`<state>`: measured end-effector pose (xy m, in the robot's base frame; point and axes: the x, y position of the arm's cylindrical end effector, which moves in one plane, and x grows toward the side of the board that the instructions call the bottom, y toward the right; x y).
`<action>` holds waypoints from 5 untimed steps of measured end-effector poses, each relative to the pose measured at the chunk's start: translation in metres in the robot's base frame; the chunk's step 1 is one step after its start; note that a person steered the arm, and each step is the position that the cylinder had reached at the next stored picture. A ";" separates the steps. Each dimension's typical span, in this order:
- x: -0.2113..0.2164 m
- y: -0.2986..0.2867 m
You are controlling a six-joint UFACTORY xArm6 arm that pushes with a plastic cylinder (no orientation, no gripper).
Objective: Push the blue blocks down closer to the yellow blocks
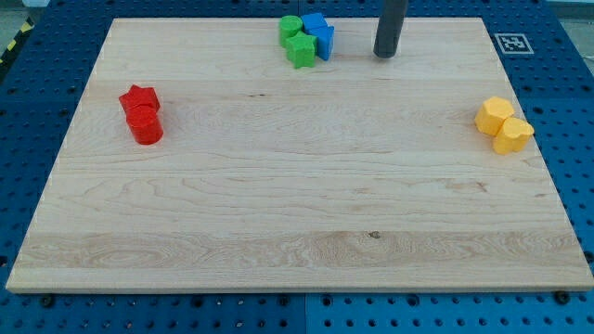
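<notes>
Two blue blocks (319, 33) sit close together at the view's top middle of the wooden board, touching the right side of two green blocks (297, 41). Two yellow blocks (503, 123) lie together at the view's right edge of the board. My tip (385, 54) is on the board to the right of the blue blocks, a short gap away, not touching them. The yellow blocks are far below and to the right of my tip.
Two red blocks (141, 114), one star-shaped and one cylinder, lie at the view's left. The wooden board (297, 213) rests on a blue perforated base. A fiducial marker (511, 42) is at the top right beside the board.
</notes>
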<state>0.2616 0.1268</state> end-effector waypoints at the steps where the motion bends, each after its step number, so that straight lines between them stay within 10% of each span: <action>1: -0.021 -0.017; 5: -0.070 -0.049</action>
<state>0.1916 0.0781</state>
